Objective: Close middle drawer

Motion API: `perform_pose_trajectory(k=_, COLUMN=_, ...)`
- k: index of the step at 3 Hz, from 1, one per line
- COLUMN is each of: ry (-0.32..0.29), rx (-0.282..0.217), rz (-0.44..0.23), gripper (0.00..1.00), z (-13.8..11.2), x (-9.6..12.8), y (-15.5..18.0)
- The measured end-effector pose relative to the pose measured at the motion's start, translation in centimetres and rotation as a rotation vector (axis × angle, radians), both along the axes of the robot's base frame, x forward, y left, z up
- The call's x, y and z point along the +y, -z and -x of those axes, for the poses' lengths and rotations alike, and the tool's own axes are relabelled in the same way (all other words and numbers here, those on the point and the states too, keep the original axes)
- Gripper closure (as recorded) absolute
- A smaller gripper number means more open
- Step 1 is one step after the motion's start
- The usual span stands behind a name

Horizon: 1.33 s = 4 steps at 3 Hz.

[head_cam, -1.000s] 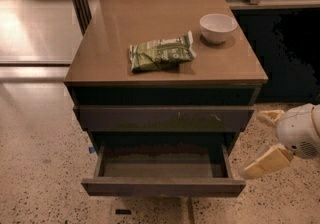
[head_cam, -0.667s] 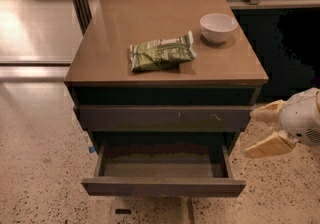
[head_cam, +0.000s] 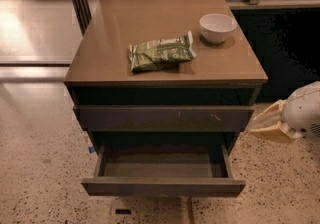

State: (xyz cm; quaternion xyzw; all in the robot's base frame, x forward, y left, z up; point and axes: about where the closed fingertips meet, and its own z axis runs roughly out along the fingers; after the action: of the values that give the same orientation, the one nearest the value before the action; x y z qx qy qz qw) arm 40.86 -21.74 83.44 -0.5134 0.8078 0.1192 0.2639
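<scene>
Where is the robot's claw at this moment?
The claw is at the camera view's right edge, beside the cabinet, level with the scratched drawer front and up-right of the open middle drawer.

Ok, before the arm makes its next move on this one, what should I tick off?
1. Middle drawer needs closing: ok, it stands pulled out, front toward the camera.
2. Nothing sticking up inside to jam it: ok, only its brownish floor shows.
3. Gripper lined up on the drawer front: not ok, it sits beside the cabinet at the right of the camera view, apart from the front.
4. Gripper free to push: ok, fingers open, holding nothing.
5. Snack bag and bowl safe on top: ok, both lie back from the front edge.
</scene>
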Motion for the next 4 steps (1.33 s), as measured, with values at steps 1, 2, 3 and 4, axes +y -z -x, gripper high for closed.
perform_pose_trajectory(k=1, ry=0.0, rx=0.0, rz=0.0, gripper=1.0, z=0.0, x=0.0, y=0.0)
perform_pose_trajectory(k=2, ry=0.0, rx=-0.003, rz=-0.002, gripper=1.0, z=0.2, x=0.1, y=0.2)
perform_pose_trajectory(k=3, ry=0.044, rx=0.033, rz=-0.091, gripper=1.0, z=1.2, x=0.5, y=4.4)
perform_pose_trajectory(k=4, ry=0.151, rx=0.115, rz=-0.255, gripper=1.0, z=3.6, x=1.9, y=13.2)
